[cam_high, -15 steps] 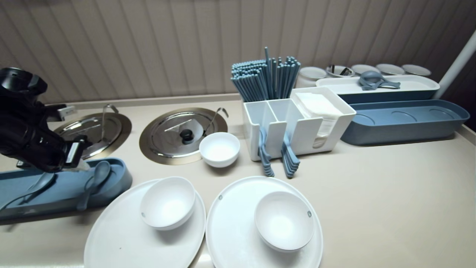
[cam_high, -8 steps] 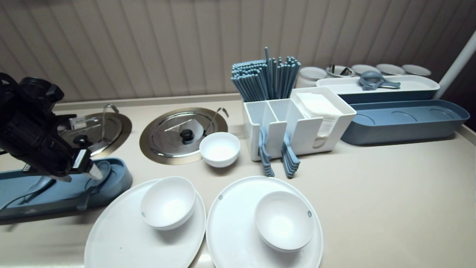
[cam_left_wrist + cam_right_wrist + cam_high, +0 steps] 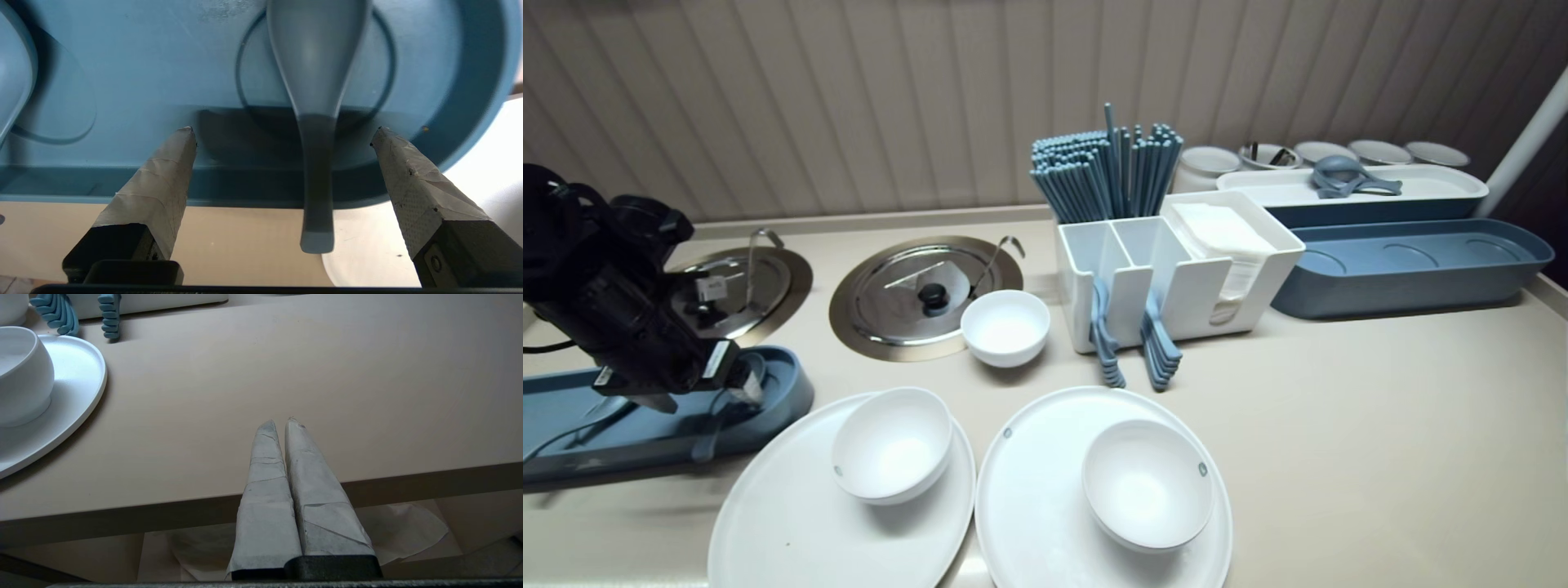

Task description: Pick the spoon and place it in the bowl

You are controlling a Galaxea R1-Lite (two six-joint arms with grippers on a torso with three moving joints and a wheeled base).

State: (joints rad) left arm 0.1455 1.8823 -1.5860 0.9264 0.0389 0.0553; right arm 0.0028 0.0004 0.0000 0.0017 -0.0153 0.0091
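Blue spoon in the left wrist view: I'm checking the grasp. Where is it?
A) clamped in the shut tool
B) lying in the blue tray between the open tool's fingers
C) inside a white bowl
B: the spoon lies in the blue tray, with the left tool open on either side of its handle.

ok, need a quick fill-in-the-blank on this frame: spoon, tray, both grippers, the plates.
1. The spoon lies in the ____ tray, its handle sticking out over the rim.
2. The left gripper, over that handle, is ____.
3. The right gripper, by the edge of the counter, is ____.
4. The white plate nearest the tray carries one ____.
Missing words: blue; open; shut; bowl.
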